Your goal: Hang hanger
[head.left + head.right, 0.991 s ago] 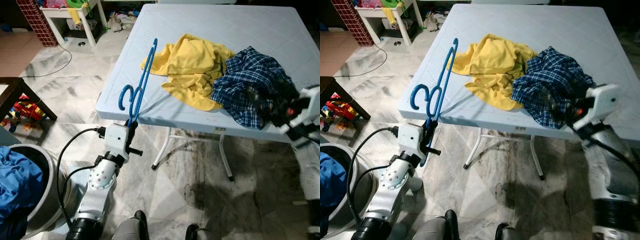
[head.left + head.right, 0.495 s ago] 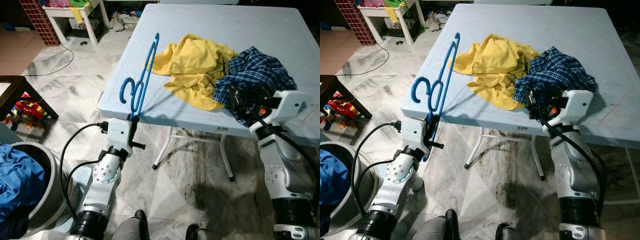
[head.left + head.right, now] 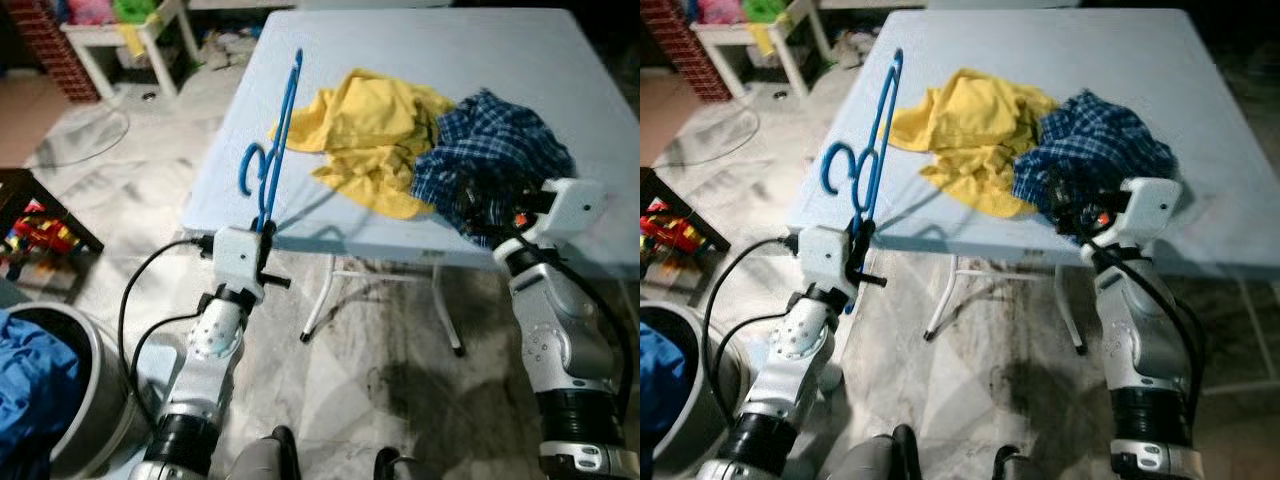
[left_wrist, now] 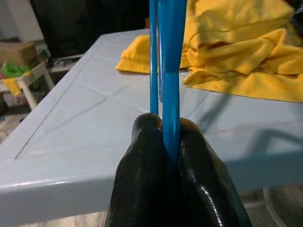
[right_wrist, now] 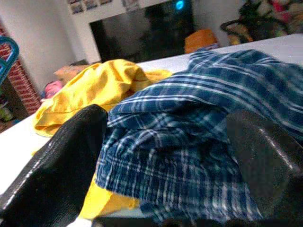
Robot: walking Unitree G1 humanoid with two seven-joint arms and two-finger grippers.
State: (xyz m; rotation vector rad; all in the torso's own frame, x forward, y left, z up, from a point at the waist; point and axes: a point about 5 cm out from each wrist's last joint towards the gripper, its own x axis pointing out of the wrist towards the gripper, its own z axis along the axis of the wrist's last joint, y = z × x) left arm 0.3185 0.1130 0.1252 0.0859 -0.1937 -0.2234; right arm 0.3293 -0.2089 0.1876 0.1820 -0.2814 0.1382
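Blue plastic is clamped in the left hand point(image 3: 262, 243): a hanger point(image 3: 272, 150) is held upright at the near left edge of the pale bench point(image 3: 400, 60), seen from the head. On the bench, a yellow shirt point(image 3: 375, 130) is heaped beside a blue plaid shirt point(image 3: 495, 165), the two touching. The right hand point(image 3: 478, 212) is placed at the plaid shirt's near edge. A bin point(image 3: 60, 400) stands on the floor at the left.

In the left wrist view, the fingers point(image 4: 142, 184) are closed together on the hanger's bar.

In the right wrist view, the fingers point(image 5: 61, 156) are spread apart, with the plaid shirt between them.
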